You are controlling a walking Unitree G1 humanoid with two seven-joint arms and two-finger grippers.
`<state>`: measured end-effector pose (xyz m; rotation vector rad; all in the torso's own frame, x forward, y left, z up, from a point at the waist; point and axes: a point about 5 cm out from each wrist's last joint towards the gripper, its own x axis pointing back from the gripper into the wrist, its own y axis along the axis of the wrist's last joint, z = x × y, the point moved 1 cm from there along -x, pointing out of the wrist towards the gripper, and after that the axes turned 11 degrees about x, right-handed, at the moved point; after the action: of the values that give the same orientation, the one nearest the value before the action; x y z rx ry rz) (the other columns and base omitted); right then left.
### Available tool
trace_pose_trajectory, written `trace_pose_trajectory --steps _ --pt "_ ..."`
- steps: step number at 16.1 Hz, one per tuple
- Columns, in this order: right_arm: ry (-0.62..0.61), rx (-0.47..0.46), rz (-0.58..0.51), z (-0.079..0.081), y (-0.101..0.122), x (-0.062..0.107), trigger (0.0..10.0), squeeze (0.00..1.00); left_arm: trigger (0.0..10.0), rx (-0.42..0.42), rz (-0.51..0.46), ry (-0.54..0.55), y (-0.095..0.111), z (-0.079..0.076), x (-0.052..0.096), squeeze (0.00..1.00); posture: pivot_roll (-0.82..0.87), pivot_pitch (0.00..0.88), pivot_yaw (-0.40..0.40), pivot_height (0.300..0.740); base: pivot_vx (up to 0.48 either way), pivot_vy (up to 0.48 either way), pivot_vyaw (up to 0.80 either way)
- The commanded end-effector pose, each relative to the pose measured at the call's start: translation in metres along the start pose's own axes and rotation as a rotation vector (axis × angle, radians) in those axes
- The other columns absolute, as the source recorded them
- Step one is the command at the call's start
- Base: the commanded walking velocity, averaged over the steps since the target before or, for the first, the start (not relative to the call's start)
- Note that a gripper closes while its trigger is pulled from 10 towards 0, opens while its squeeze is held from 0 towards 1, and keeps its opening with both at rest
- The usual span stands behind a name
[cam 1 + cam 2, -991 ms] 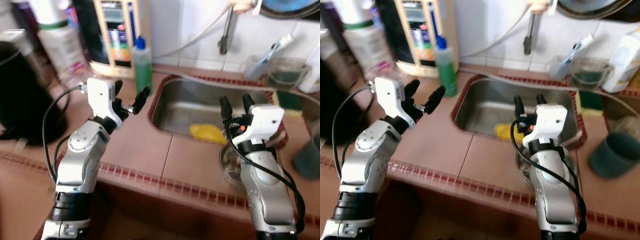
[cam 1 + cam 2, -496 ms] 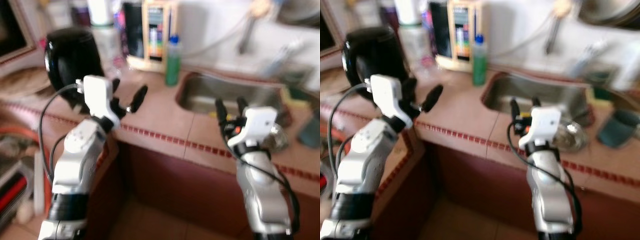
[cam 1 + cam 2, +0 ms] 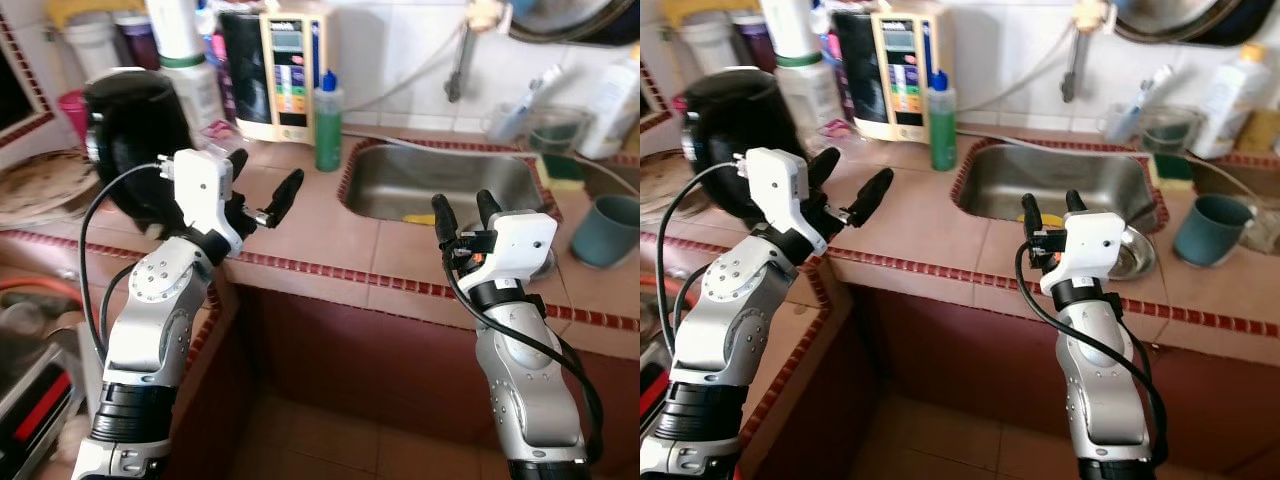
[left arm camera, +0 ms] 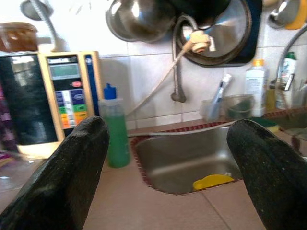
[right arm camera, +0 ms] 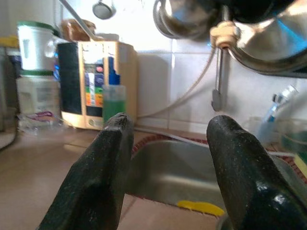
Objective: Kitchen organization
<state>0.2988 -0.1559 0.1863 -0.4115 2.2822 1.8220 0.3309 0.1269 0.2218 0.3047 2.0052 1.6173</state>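
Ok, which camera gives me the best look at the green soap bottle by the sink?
The left wrist view: the green soap bottle stands sharp and whole, blue cap to base, between that gripper's fingers. Both eye views show it smaller, at the sink's left corner. In the right wrist view it is blurred, with one finger covering its base.

Head eyes look down at the counter; both wrist cameras face the sink [image 4: 184, 160].

My arms are silver with black joints and looped black cables; white wrist housings carry long black fingers [image 3: 283, 190].
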Motion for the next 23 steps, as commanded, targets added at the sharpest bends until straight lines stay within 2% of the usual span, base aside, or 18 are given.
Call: trace_pose_trajectory --steps 1,15,17,20,23 --pt "0.002 0.005 -0.013 -0.0011 0.0018 -0.0029 10.0 0.00 10.0 -0.017 -0.012 -0.005 0.0039 0.0006 -0.0003 0.00 -0.15 0.000 0.052 0.740 0.000 -0.480 0.00" --pt "0.012 0.015 -0.008 -0.0005 0.0006 -0.0054 10.0 0.00 10.0 -0.039 -0.004 0.012 0.0018 0.0027 -0.0008 0.00 -0.14 0.000 0.042 0.740 0.000 -0.480 0.00" --pt "0.009 0.026 0.024 -0.0020 -0.0030 -0.0074 10.0 0.00 10.0 -0.036 -0.011 0.014 0.0026 0.0032 -0.0002 0.00 -0.14 0.000 0.039 0.740 0.000 -0.480 0.00" --pt "0.002 0.017 0.043 -0.0054 -0.0064 -0.0095 10.0 0.00 10.0 -0.041 -0.020 0.015 0.0033 0.0027 -0.0004 0.00 -0.14 0.000 0.036 0.740 0.000 -0.338 -0.78" --pt "0.009 0.021 0.039 -0.0047 -0.0057 -0.0105 10.0 0.00 10.0 -0.004 -0.028 0.007 0.0032 0.0016 -0.0009 0.00 -0.14 0.000 0.035 0.740 0.000 0.000 -0.78"
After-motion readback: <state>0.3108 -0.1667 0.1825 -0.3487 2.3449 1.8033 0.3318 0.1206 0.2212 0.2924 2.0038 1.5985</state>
